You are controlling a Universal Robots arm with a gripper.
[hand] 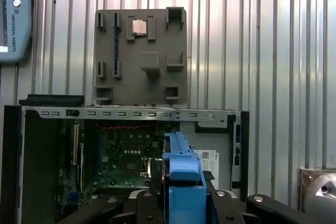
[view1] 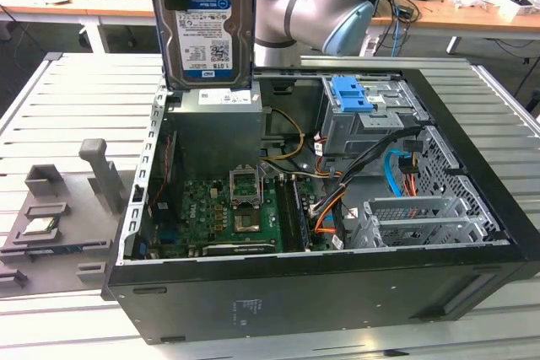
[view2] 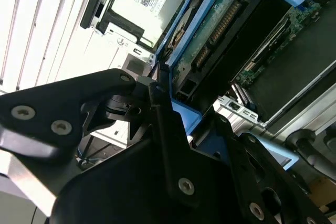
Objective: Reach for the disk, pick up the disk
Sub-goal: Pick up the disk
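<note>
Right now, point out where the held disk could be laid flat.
Widest bare patch: the table slats at the exterior view's left, between the grey fixture and the table's far edge. A narrower strip borders the computer case at that view's right. Inside the case, cables and motherboard crowd everything. The gripper holds the disk above it.

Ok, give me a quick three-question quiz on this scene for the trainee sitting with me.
1. True or false: the disk lies flat inside the computer case.
2. What sits in the grey fixture tray on the exterior view's left? A) a small square chip B) a screwdriver C) a fan
3. Fill in: the gripper is shut on the disk's ____ frame.
Key: 1 false, it is held upright above the case; 2 A; 3 blue.
</note>
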